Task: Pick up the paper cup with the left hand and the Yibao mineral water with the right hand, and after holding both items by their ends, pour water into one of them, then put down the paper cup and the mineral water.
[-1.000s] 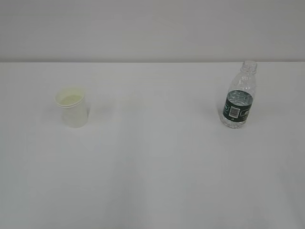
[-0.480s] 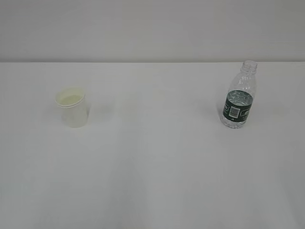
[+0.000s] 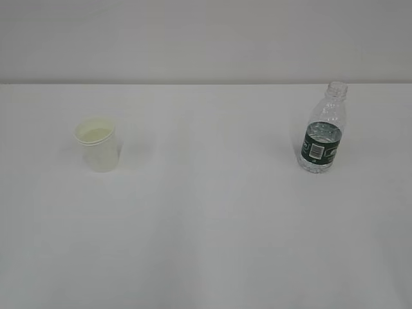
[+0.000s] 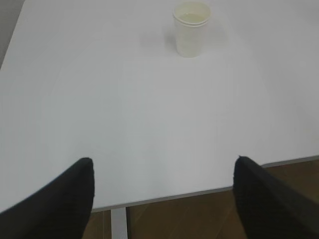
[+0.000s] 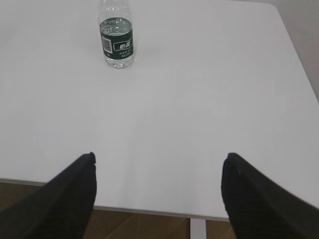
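**Both Items Stand on the Counter, Both Grippers Spread and Empty**

We see the small cream-white tapered paper cup [image 3: 97, 145] upright on the left of the plain white counter [image 3: 206, 212], and the small clear ribbed plastic Yibao mineral water bottle with its dark green label [image 3: 321, 131] upright on the right, the two well apart. The bottle's neck is bare, with no cap on it. Something pale shows inside the cup, though we cannot tell from here whether it is liquid or just the bottom.

Our left gripper [image 4: 164, 186] hangs near the counter's front edge with its fingers wide apart and nothing between them; the cup sits far ahead of it. Our right gripper [image 5: 158, 181] is likewise spread and empty, the bottle far ahead and to one side.

We judge that either nothing has begun or everything is finished: both items rest free and untouched. If we are at the start, the pick-ups, the pour and the set-down all remain.
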Controlling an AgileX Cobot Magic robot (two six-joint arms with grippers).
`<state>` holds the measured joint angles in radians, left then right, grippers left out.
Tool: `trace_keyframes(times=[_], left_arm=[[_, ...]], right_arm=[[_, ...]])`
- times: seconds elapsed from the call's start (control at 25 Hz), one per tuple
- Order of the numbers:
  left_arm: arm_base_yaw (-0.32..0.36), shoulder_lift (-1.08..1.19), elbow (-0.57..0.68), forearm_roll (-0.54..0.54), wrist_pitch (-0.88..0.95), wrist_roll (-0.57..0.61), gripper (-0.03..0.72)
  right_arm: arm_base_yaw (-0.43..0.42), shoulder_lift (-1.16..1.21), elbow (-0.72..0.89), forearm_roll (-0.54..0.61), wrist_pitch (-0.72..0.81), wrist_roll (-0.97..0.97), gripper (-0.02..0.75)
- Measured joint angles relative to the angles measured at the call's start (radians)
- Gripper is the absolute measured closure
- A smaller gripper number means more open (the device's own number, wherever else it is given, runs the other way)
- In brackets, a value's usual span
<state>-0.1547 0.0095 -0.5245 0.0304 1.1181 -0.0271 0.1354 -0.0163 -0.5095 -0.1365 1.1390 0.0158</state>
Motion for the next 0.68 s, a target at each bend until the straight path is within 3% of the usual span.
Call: trace_keyframes(times=[0.68], left_arm=[[0.0,0.0,0.001,0.0,-0.001,0.0,0.099]], right_arm=[[0.0,0.0,0.0,0.0,0.002,0.002,0.147]])
